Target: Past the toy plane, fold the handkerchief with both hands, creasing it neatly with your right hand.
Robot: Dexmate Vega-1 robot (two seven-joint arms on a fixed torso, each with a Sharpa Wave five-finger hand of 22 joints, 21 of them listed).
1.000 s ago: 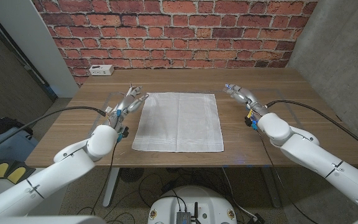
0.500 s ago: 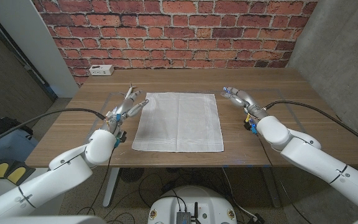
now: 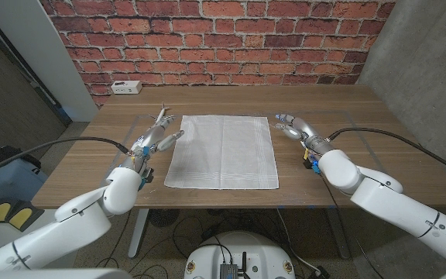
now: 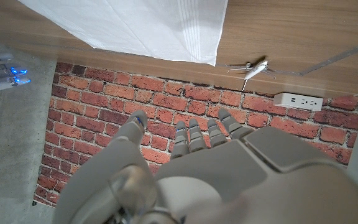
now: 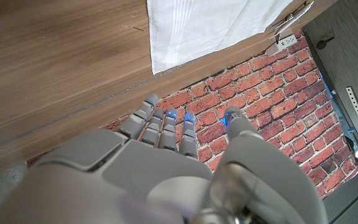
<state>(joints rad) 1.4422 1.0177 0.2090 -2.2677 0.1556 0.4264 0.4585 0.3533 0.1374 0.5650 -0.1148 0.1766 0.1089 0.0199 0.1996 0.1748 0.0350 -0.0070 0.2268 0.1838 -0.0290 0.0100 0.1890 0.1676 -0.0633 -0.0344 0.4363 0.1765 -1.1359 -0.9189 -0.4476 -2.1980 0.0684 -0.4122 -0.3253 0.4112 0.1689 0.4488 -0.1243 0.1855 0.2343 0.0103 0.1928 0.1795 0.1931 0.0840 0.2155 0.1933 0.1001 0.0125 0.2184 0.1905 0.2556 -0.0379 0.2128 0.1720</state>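
A white handkerchief (image 3: pixel 222 151) is spread flat between the left hand (image 3: pixel 156 134) and right hand (image 3: pixel 295 125), both empty with fingers apart. No writing can be read.

The right hand (image 5: pixel 166 162) reaches over the wooden table (image 5: pixel 55 62), its fingers apart and holding nothing. Near the fingertips (image 5: pixel 149 101) lies a corner of the white handkerchief (image 5: pixel 210 25). A white power strip (image 5: pixel 284 42), probably, sits by the brick wall (image 5: pixel 272 118).
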